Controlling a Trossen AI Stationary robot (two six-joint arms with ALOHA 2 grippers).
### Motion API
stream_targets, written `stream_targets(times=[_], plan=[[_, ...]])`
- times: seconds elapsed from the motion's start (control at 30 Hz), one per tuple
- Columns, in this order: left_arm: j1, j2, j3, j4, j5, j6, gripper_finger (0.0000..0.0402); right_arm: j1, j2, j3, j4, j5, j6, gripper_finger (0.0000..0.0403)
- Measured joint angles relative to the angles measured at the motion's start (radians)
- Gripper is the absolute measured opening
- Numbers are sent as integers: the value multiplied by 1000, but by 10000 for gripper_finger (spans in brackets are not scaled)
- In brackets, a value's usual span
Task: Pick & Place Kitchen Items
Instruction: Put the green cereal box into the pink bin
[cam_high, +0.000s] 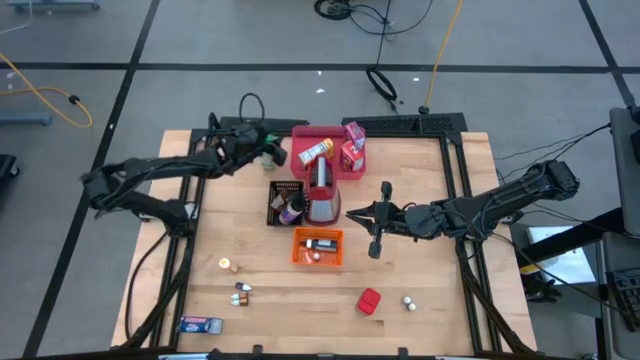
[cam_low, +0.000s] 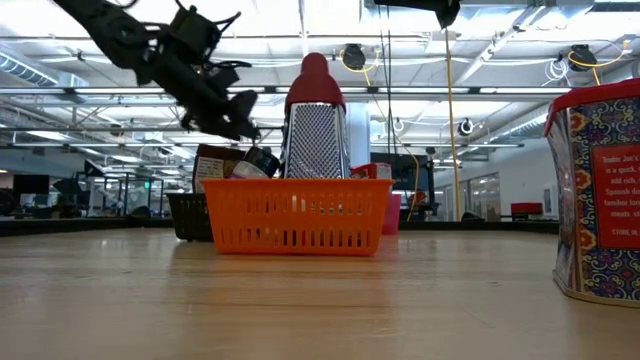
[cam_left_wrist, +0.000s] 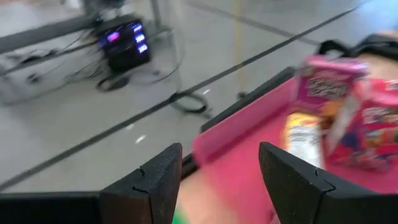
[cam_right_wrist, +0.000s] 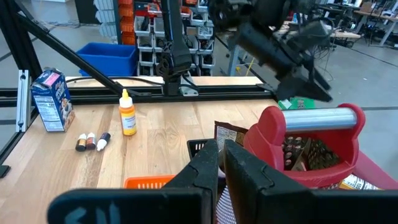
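Observation:
My left gripper hangs open in the air just left of the far left corner of the pink tray; the tray shows through the gap between its fingers. A green carton sits just below it, and I cannot tell whether they touch. In the tray stand pink cartons and a yellow packet. My right gripper is shut, level and raised, beside the red-and-silver grater, with nothing between its fingers.
A black basket with dark bottles and an orange basket stand mid-table. Near the front edge lie a blue carton, small bottles, a red box and tiny shakers. Bare wood lies between them.

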Motion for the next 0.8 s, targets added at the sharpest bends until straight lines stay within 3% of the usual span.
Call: stream_targets(times=[0.1,0.33,0.8], plan=[[0,-62,0,-127,-62,-48,216,0,0,0,0,0,0,18],[0,-115,0,-298,-69,-164,216,-1,0,0,3,0,0,18],[0,-112,0,-358,-10,-247,216,-2,0,0,4,0,0,18]])
